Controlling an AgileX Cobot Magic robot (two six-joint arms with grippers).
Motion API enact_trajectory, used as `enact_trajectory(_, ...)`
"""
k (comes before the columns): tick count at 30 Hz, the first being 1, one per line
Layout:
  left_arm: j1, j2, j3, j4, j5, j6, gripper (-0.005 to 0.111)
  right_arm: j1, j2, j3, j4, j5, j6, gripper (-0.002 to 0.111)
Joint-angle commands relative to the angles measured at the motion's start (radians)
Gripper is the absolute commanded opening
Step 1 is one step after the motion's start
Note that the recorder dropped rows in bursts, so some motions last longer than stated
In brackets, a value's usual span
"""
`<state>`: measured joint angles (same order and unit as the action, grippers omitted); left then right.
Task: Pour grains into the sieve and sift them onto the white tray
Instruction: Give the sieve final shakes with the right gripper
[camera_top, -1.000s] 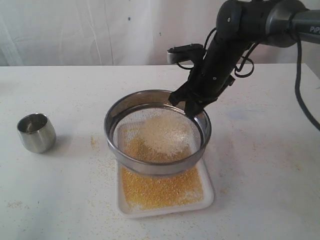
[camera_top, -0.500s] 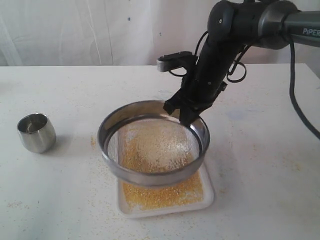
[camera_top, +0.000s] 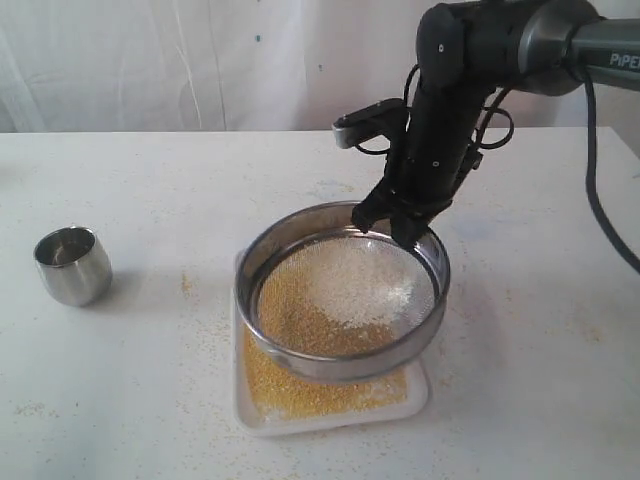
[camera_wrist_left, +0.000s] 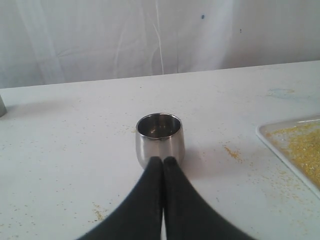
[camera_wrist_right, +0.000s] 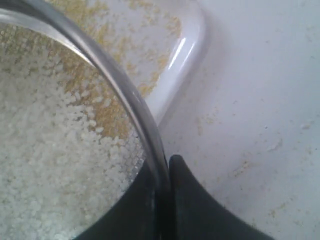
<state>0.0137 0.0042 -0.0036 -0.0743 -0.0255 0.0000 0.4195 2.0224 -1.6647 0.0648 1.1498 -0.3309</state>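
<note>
Clamping the wide round steel mesh sieve (camera_top: 340, 367) by its stiff, probably slick rim, the right gripper (camera_top: 398, 225) pinches narrow; the left gripper (camera_wrist_left: 162, 165) sits closed, empty.

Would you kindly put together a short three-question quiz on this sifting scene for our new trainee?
1. True or false: the right gripper is shut on the rim of the sieve.
2. What lies spread on the white tray beneath the sieve? A) yellow granules B) water C) a spoon
3. Which object stands just beyond the closed left gripper?
Key: 1 true; 2 A; 3 the steel cup.
</note>
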Motion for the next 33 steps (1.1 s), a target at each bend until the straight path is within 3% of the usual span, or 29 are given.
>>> enact_trajectory(1, 0.005, -0.004, 0.004, 0.001, -0.003, 0.000, 0.000, 0.049, -0.020, -0.003, -0.249, -0.038, 0.170, 0.000)
enact_trajectory(2, 0.005, -0.004, 0.004, 0.001, -0.003, 0.000, 0.000, 0.049, -0.022, -0.006, -0.289, -0.034, 0.267, 0.000)
enact_trajectory(5, 0.005, -0.004, 0.004, 0.001, -0.003, 0.000, 0.000, 0.058, -0.031, -0.011, -0.139, 0.015, -0.005, 0.000)
enact_trajectory(7, 0.005, -0.004, 0.004, 0.001, -0.003, 0.000, 0.000, 0.055, -0.031, -0.011, -0.269, -0.067, 0.158, 0.000)
enact_trajectory(9, 0.005, -0.004, 0.004, 0.001, -0.003, 0.000, 0.000, 0.051, -0.037, -0.020, -0.222, -0.052, 0.259, 0.000)
enact_trajectory(12, 0.005, -0.004, 0.004, 0.001, -0.003, 0.000, 0.000, 0.068, -0.054, -0.022, -0.025, -0.014, -0.064, 0.000)
enact_trajectory(13, 0.005, -0.004, 0.004, 0.001, -0.003, 0.000, 0.000, 0.068, -0.054, -0.022, -0.056, -0.044, -0.049, 0.000)
enact_trajectory(16, 0.005, -0.004, 0.004, 0.001, -0.003, 0.000, 0.000, 0.063, -0.056, -0.025, -0.208, -0.111, 0.276, 0.000)
enact_trajectory(19, 0.005, -0.004, 0.004, 0.001, -0.003, 0.000, 0.000, 0.076, -0.066, -0.031, -0.065, -0.048, 0.013, 0.000)
enact_trajectory(20, 0.005, -0.004, 0.004, 0.001, -0.003, 0.000, 0.000, 0.079, -0.068, -0.031, -0.102, -0.062, -0.018, 0.000)
enact_trajectory(23, 0.005, -0.004, 0.004, 0.001, -0.003, 0.000, 0.000, 0.068, -0.068, -0.036, -0.202, -0.118, 0.265, 0.000)
enact_trajectory(25, 0.005, -0.004, 0.004, 0.001, -0.003, 0.000, 0.000, 0.070, -0.068, -0.048, -0.084, -0.056, 0.143, 0.000)
enact_trajectory(26, 0.005, -0.004, 0.004, 0.001, -0.003, 0.000, 0.000, 0.081, -0.070, -0.048, -0.032, -0.032, -0.019, 0.000)
enact_trajectory(27, 0.005, -0.004, 0.004, 0.001, -0.003, 0.000, 0.000, 0.083, -0.070, -0.048, -0.065, -0.040, -0.085, 0.000)
enact_trajectory(30, 0.005, -0.004, 0.004, 0.001, -0.003, 0.000, 0.000, 0.059, -0.070, -0.053, -0.236, -0.130, 0.288, 0.000)
enact_trajectory(31, 0.005, -0.004, 0.004, 0.001, -0.003, 0.000, 0.000, 0.059, -0.070, -0.061, -0.175, -0.093, 0.261, 0.000)
enact_trajectory(33, 0.005, -0.004, 0.004, 0.001, -0.003, 0.000, 0.000, 0.066, -0.070, -0.065, -0.030, -0.009, -0.007, 0.000)
